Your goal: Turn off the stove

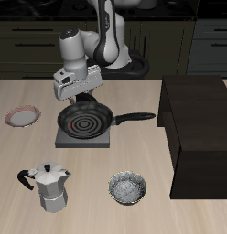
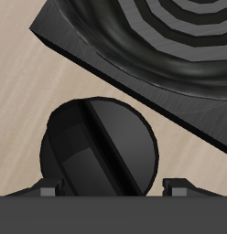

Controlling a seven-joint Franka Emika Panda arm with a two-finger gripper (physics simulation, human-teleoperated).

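Kitchen table [image 1: 88, 183], frying pan [image 1: 85, 119] on stove [image 1: 65, 141], bowl [image 1: 127, 188] nearby

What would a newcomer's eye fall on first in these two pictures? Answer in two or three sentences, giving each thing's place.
First comes the black frying pan with its spiral-ringed base, sitting on the stove mid-table, with the robot's gripper just behind it. In the wrist view, the stove's round dark knob sits close up, low and left of centre. Nearer the table's front edge stands a silver moka pot.
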